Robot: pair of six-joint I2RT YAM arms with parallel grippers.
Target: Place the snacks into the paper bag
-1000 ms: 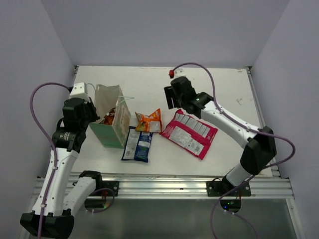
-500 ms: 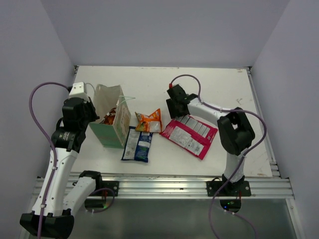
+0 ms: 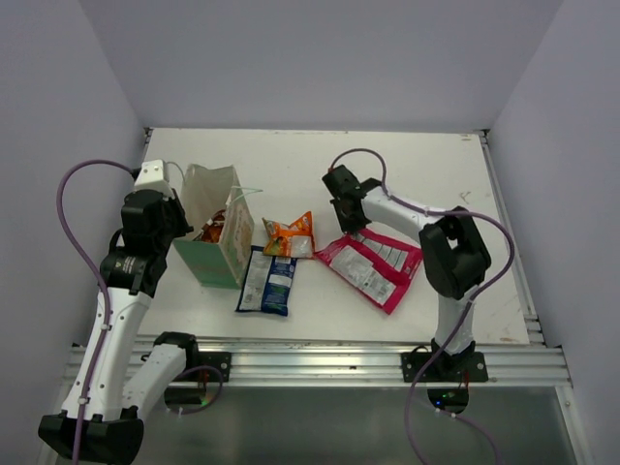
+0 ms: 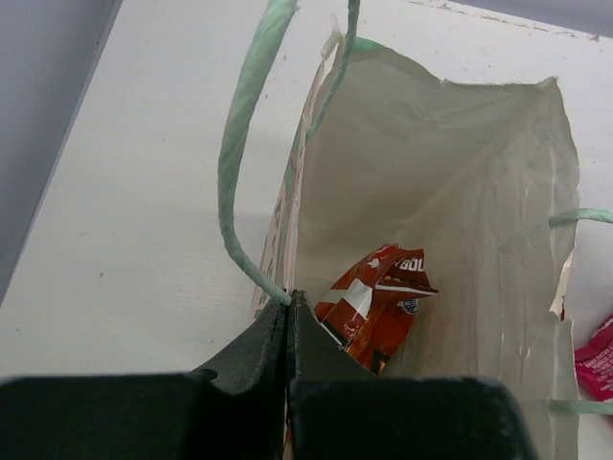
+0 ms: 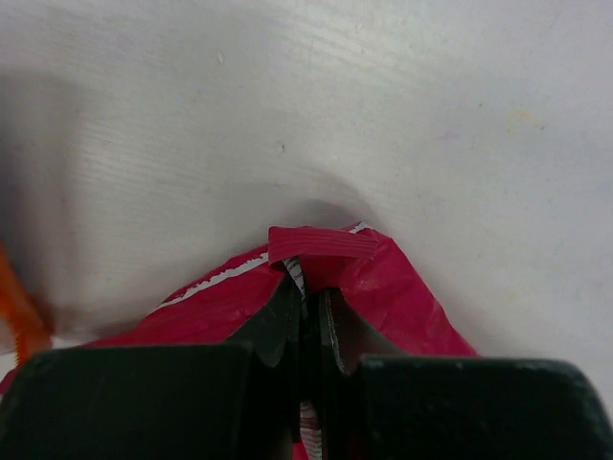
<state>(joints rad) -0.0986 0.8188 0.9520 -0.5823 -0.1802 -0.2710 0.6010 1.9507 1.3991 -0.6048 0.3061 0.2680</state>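
The mint-green paper bag point(image 3: 221, 254) stands upright at the left of the table, its whitish inside point(image 4: 450, 172) open to the left wrist view. A red-and-dark packet point(image 4: 375, 302) lies in it. My left gripper point(image 4: 287, 305) is shut on the bag's left rim beside a green handle point(image 4: 239, 144). My right gripper point(image 5: 308, 292) is shut on the far edge of the magenta packet point(image 3: 373, 266), which bunches up around the jaws. The orange packet point(image 3: 291, 235) and the blue-and-white packet point(image 3: 268, 281) lie flat just right of the bag.
The white table point(image 3: 291, 165) is walled at the back and on both sides. An aluminium rail point(image 3: 310, 351) runs along its near edge. Purple cables loop from both arms.
My right gripper has come down onto the magenta packet's far edge and shut on it; the packet has shifted and crumpled slightly. The left arm and the bag have not moved.
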